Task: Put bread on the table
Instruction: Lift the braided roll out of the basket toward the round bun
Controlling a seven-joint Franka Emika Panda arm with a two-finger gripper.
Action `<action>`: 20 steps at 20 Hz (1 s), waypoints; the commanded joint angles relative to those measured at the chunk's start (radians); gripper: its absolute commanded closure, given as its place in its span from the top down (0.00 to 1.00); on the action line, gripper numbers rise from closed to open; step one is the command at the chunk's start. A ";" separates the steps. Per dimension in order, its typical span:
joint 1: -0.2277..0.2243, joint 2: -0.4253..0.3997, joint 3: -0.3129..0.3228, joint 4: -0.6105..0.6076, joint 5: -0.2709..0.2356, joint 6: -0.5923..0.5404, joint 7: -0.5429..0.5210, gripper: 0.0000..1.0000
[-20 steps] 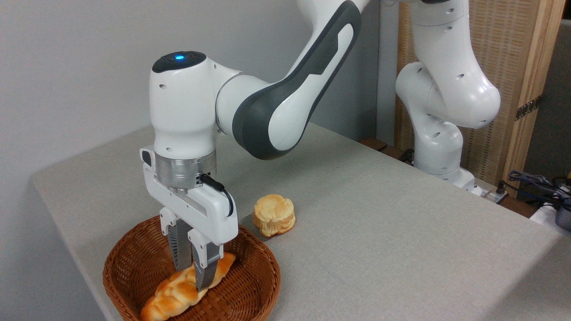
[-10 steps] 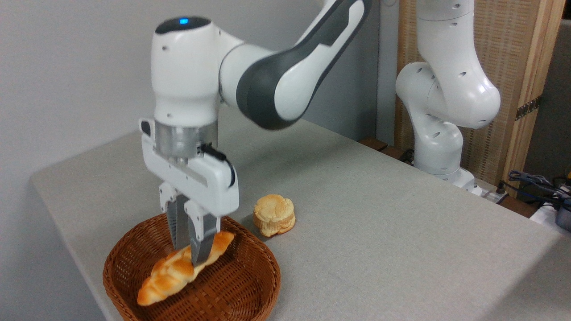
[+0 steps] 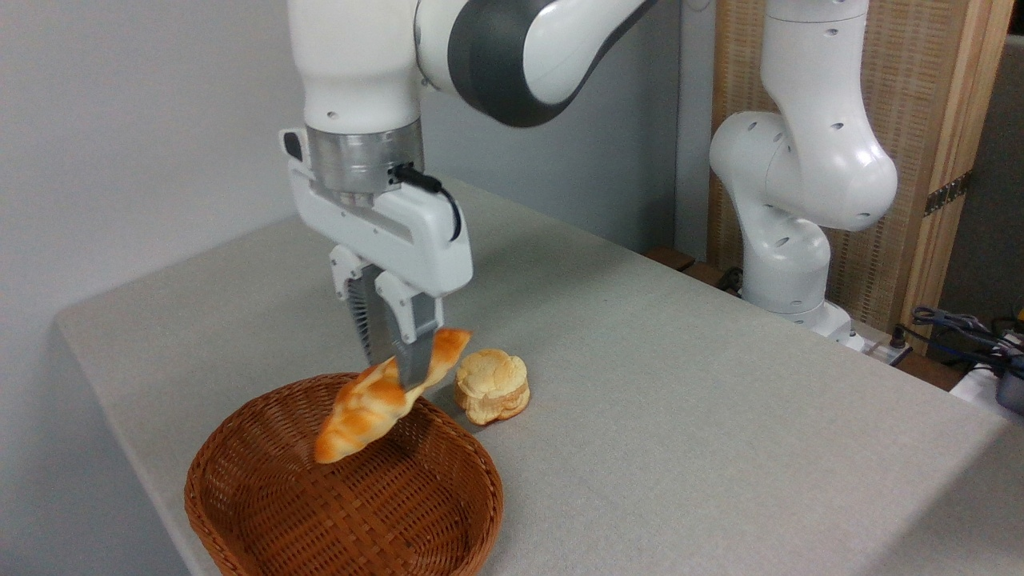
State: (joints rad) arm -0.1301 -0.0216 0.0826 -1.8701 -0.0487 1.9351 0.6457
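End effector (image 3: 395, 370) points straight down, its two fingers pinched on the bread (image 3: 384, 396) roughly mid-length, a bit nearer the upper end. Bread is a long braided loaf, glossy golden-orange crust with paler seams, tapered ends; it hangs in the air tilted, lower tip toward lower left of frame, upper tip toward the right. It is clear of the basket (image 3: 240, 488), over the basket's back rim, touching nothing but the fingers. Basket is round, brown woven wicker, shallow with a thick plaited rim, nothing inside; it sits at the lower left, near the tabletop's front-left edge and cut off by the bottom of the frame. Small round bun (image 3: 491, 386), pale yellow, lobed flower-shaped top, matte, sits on the cloth just right of the basket rim, close below the loaf's upper tip but not touching it. Tabletop (image 3: 680, 384) is flat, covered in light grey-beige woven cloth, rounded corner at the left; wide bare stretch across centre and right of frame. Arm links are smooth white plastic with dark grey panels, metal ring above the white end effector body, black cable looped on its side. Arm base stands at the upper right beyond the tabletop's far edge, in front of a ribbed wood-framed panel. Cables at the far right edge. Plain grey wall at left and behind.
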 commanded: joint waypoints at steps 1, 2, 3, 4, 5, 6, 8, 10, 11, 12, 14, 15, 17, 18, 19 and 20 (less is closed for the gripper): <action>-0.003 -0.046 0.005 -0.021 -0.016 -0.119 0.019 0.43; -0.003 -0.052 0.005 -0.026 -0.016 -0.151 0.019 0.44; -0.003 -0.060 0.006 -0.030 -0.016 -0.195 0.019 0.46; -0.003 -0.066 0.008 -0.031 -0.016 -0.234 0.019 0.48; -0.003 -0.075 0.008 -0.032 -0.016 -0.273 0.019 0.48; -0.003 -0.080 0.009 -0.032 -0.016 -0.307 0.019 0.49; -0.003 -0.080 0.011 -0.032 -0.017 -0.347 0.019 0.52; -0.003 -0.080 0.011 -0.044 -0.017 -0.351 0.019 0.54; -0.005 -0.080 0.011 -0.050 -0.017 -0.351 0.020 0.61; -0.005 -0.080 0.011 -0.055 -0.017 -0.351 0.025 0.61; -0.005 -0.074 0.011 -0.061 -0.017 -0.349 0.051 0.74; -0.005 -0.072 0.013 -0.061 -0.016 -0.347 0.055 0.98; -0.003 -0.069 0.014 -0.063 -0.014 -0.346 0.069 1.00; -0.003 -0.067 0.014 -0.063 -0.014 -0.346 0.075 1.00; -0.002 -0.066 0.014 -0.064 -0.014 -0.346 0.077 1.00; -0.002 -0.066 0.014 -0.066 -0.014 -0.346 0.077 1.00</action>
State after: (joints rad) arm -0.1291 -0.0804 0.0851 -1.9291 -0.0488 1.5964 0.6951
